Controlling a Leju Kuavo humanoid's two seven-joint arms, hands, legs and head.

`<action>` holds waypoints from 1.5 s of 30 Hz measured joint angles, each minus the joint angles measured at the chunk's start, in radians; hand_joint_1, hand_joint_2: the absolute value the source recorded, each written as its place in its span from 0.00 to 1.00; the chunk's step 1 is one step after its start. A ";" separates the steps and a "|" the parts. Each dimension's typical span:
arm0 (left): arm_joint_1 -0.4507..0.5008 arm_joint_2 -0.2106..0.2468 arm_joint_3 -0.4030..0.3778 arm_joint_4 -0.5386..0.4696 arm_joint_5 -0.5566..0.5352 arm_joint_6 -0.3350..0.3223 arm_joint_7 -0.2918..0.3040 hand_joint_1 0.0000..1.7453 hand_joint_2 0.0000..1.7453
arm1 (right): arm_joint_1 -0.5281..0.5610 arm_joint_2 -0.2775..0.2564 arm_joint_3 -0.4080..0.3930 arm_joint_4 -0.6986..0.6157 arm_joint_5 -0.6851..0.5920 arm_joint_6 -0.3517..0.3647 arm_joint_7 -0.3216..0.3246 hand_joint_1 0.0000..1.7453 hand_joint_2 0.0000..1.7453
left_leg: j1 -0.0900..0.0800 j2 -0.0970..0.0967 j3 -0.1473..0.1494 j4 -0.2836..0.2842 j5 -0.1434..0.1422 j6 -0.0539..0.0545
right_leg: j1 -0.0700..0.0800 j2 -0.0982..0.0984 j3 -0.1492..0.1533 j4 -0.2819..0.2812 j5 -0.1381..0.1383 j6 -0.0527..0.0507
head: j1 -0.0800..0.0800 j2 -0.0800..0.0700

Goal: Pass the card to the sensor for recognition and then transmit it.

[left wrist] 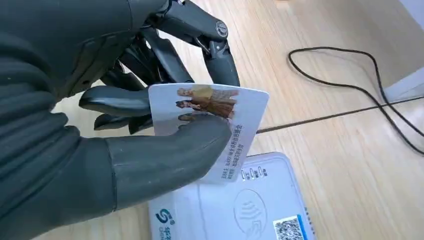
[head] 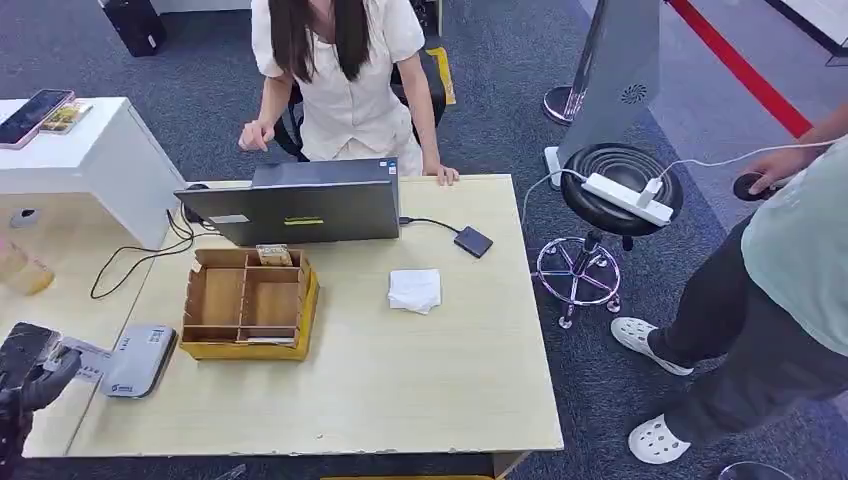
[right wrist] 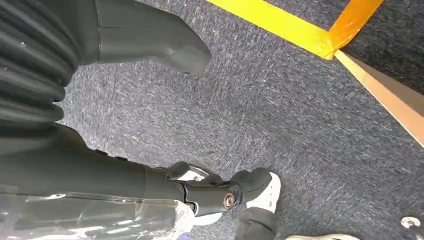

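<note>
left hand (left wrist: 100, 130) is pinching the card (left wrist: 220, 125) between thumb and fingers, lower left of head view, just above the sensor (left wrist: 235, 205) | right hand (right wrist: 165, 115) is hanging over carpet, fingers spread, holding nothing

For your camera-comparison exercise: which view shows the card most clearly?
The left wrist view: the card is close, print readable, pinched by the left hand. The head view shows it small by that hand; the right wrist view shows carpet.

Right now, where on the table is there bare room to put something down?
The widest bare patch is the near half of the table, in front of the cardboard tray and folded tissue. It is crowded near the laptop and card reader, where the left hand holds the card.
</note>
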 joint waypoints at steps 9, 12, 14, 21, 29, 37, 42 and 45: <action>0.018 0.030 -0.003 0.014 -0.012 -0.040 0.025 1.00 1.00 | 0.000 0.000 0.000 0.000 0.010 0.001 0.000 0.00 1.00 | 0.000 0.000 0.000 0.000 0.000 0.000 | 0.000 0.000 0.000 0.000 0.000 0.000 | 0.000 0.000; 0.023 0.031 -0.003 0.023 -0.011 -0.049 0.026 1.00 1.00 | -0.001 0.000 0.000 0.000 0.013 0.002 0.000 0.00 1.00 | 0.000 0.000 -0.001 0.000 0.000 0.000 | 0.000 0.000 0.000 0.000 0.000 0.000 | 0.000 0.000; 0.023 0.031 -0.003 0.029 -0.002 -0.066 0.034 1.00 1.00 | -0.001 0.000 0.000 0.000 0.018 0.002 0.000 0.00 1.00 | 0.000 -0.001 -0.001 0.000 0.000 0.000 | 0.000 -0.001 0.000 0.000 0.000 0.000 | 0.000 0.000; 0.055 0.031 -0.003 0.052 0.026 -0.135 0.048 1.00 1.00 | -0.002 0.000 0.000 0.000 0.028 0.003 0.003 0.00 1.00 | 0.000 0.000 0.000 0.000 0.000 0.000 | 0.000 -0.001 0.000 0.000 0.000 0.000 | 0.000 0.000; 0.103 0.036 0.000 0.038 0.147 -0.183 0.042 1.00 1.00 | -0.001 0.000 0.001 0.000 0.034 0.013 -0.002 0.00 1.00 | 0.000 -0.001 -0.001 0.000 0.000 0.000 | 0.000 -0.001 0.000 0.000 0.000 0.000 | 0.000 0.000; 0.104 0.045 0.024 0.016 0.190 -0.171 0.046 1.00 1.00 | -0.001 0.000 0.001 0.000 0.040 0.013 -0.006 0.00 1.00 | 0.000 -0.001 -0.001 0.000 0.000 0.000 | 0.000 -0.001 0.000 0.000 0.000 0.000 | 0.000 0.000; 0.102 0.048 0.030 0.011 0.206 -0.156 0.044 1.00 1.00 | -0.001 0.000 0.002 0.000 0.044 0.014 -0.006 0.00 1.00 | 0.000 -0.001 -0.001 0.000 0.000 0.000 | 0.000 -0.001 0.000 0.000 0.000 0.000 | 0.000 0.000; 0.098 0.055 0.041 0.010 0.225 -0.156 0.045 1.00 1.00 | -0.001 0.000 0.002 0.000 0.045 0.014 -0.005 0.00 1.00 | 0.000 -0.001 -0.001 0.000 0.000 0.000 | 0.000 -0.001 0.000 0.000 0.000 0.000 | 0.000 0.000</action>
